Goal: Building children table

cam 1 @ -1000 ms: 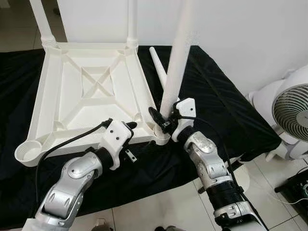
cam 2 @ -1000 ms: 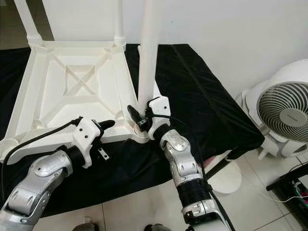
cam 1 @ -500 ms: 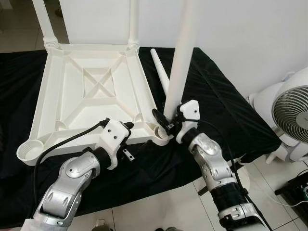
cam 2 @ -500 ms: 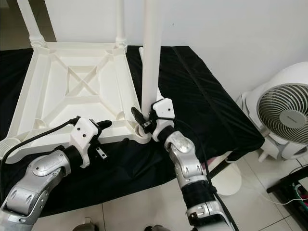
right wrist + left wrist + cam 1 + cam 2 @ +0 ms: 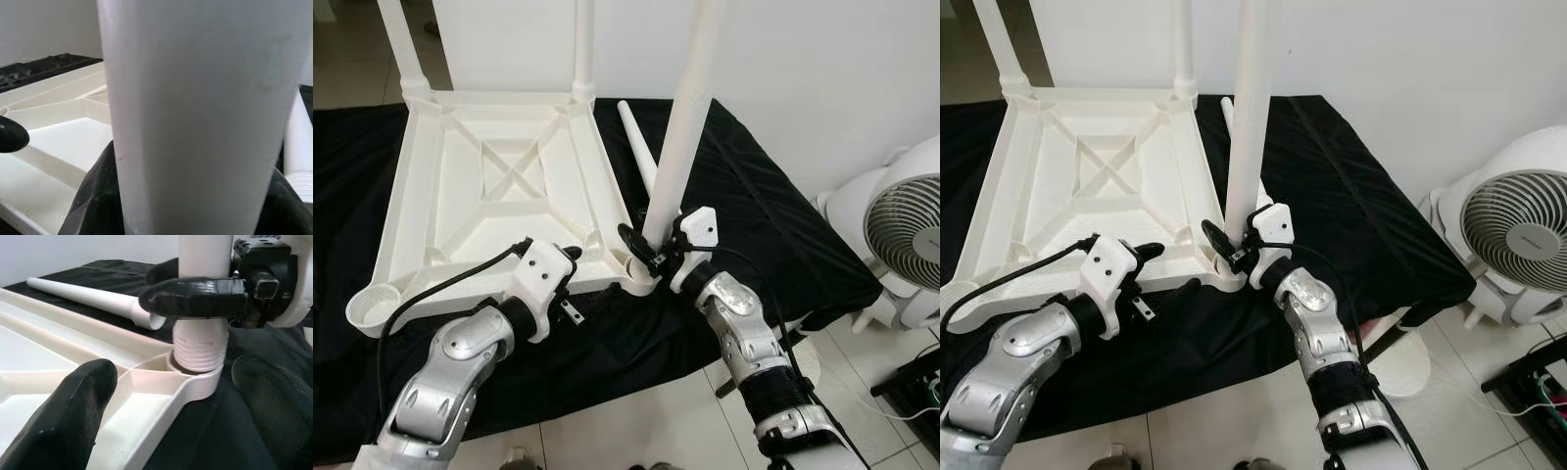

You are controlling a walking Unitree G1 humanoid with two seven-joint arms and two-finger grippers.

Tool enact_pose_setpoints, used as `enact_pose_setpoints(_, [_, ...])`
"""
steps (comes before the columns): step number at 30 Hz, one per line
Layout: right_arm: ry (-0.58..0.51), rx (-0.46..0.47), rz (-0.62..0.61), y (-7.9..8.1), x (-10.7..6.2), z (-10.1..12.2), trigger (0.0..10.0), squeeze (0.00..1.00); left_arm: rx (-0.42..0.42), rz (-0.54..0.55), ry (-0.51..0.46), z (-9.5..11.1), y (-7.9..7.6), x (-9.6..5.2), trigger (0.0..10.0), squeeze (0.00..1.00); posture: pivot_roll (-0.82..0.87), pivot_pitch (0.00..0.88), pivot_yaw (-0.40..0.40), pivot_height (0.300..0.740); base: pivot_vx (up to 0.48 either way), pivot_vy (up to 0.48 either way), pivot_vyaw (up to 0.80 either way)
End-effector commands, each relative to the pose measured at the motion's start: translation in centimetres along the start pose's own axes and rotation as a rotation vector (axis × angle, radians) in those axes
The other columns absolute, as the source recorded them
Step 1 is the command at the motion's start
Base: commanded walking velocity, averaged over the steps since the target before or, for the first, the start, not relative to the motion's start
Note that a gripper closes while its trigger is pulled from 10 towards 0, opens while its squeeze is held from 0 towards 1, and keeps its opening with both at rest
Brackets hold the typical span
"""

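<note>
The white plastic table top (image 5: 406, 196) lies upside down on a black cloth. Two legs (image 5: 584, 39) stand screwed into its far corners. My right gripper (image 5: 651, 250) is shut on a third white leg (image 5: 680, 137), low on its shaft. The leg's threaded end (image 5: 200, 350) sits in the near right corner socket, and the leg leans slightly to the right. My left gripper (image 5: 178, 379) is open, one finger (image 5: 83, 401) over the table's inside and the other over the cloth, facing that corner. A fourth leg (image 5: 636, 137) lies loose on the cloth behind.
The near left corner socket (image 5: 367, 308) holds no leg. A white fan (image 5: 906, 230) stands on the floor to the right, past the cloth's edge. A white wall rises behind the table. A black cable runs along my left arm.
The held leg's top has swung a little to the right while its base stays at the corner socket. My left gripper has hardly moved.
</note>
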State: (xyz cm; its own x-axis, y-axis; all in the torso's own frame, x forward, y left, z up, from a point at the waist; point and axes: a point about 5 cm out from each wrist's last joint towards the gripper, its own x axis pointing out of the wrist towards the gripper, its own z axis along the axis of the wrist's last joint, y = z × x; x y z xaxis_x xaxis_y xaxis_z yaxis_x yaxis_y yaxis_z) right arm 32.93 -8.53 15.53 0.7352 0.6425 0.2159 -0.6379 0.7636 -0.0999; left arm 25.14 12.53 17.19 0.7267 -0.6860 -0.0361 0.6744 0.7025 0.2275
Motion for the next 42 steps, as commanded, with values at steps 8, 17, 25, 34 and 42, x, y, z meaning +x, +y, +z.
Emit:
enact_pose_setpoints(8, [0.066, 0.051, -0.002, 0.0, -0.5, -1.8, 10.0, 0.0, 0.0, 0.018, 0.011, 0.1, 0.1, -0.2, 10.0, 0.0, 0.17, 0.063, -0.102, 0.74, 0.0, 0.0, 0.0])
enact_pose_setpoints(17, [0.091, 0.132, -0.01, 0.4, -0.7, -2.7, 10.0, 0.0, 0.004, 0.014, 0.011, 0.2, 0.2, -0.2, 10.0, 0.0, 0.16, 0.059, -0.099, 0.74, 0.0, 0.0, 0.0])
enact_pose_setpoints(25, [0.114, 0.194, -0.039, 0.4, -0.8, -3.3, 10.0, 0.0, 0.01, 0.013, 0.008, 0.4, 0.2, -0.2, 10.0, 0.0, 0.16, 0.057, -0.098, 0.74, 0.0, 0.0, 0.0])
enact_pose_setpoints(34, [0.072, 0.05, 0.018, 0.8, -1.5, -3.1, 10.0, 0.0, 0.013, 0.025, 0.002, 0.7, 0.5, -0.3, 10.0, 0.0, 0.16, 0.068, -0.1, 0.74, 0.0, 0.0, 0.0])
enact_pose_setpoints(42, [0.086, 0.018, 0.073, 1.5, -2.2, -3.4, 10.0, 0.0, 0.021, 0.041, -0.002, 1.0, 0.8, -0.4, 10.0, 0.0, 0.16, 0.076, -0.103, 0.74, 0.0, 0.0, 0.0])
